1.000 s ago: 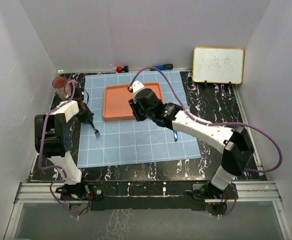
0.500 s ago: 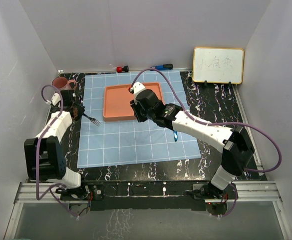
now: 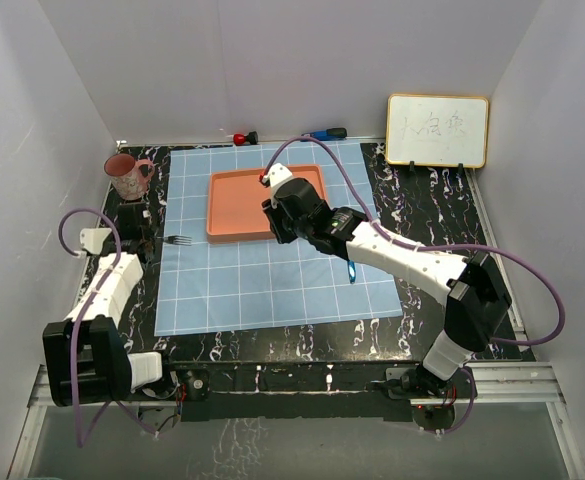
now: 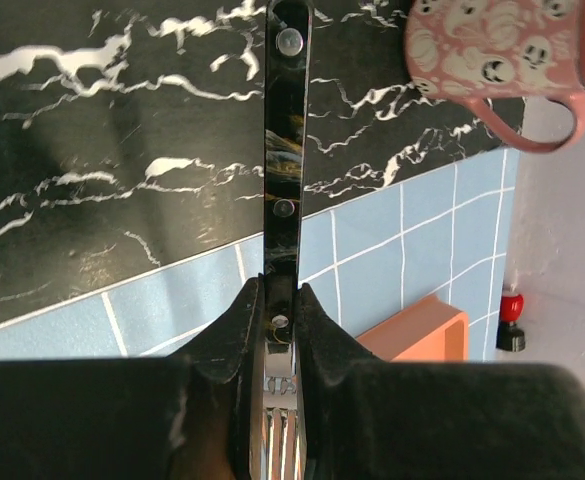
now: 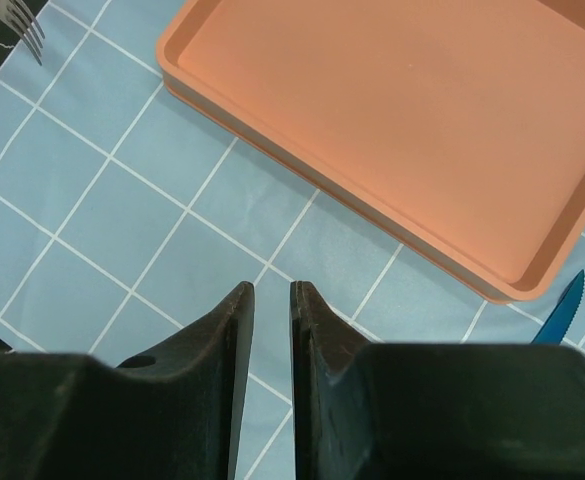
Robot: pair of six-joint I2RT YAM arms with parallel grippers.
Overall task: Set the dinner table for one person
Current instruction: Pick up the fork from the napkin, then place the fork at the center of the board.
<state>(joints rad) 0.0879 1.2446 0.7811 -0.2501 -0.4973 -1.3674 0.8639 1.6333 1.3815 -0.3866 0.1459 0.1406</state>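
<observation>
The dinner table, a large flat black top with white marble-like veins and a metal rail along its near edge, fills the floor of the white-walled booth and lies under both arms. A light-blue cloth with a white grid covers its middle, and an orange rectangular tray rests on the far half of the cloth. The left gripper hangs over the table's bare left strip at the cloth's edge, its jaws pinching a metal fork with a dark riveted handle; whether the fork touches the surface cannot be told. A pink mug printed with little faces stands on the marble beyond the handle. The right gripper hovers over the cloth just in front of the tray, its jaws a narrow slit apart with nothing between them. A blue-bladed knife lies right of it. A yellow-framed whiteboard at the far right carries faint handwriting too small to read.
</observation>
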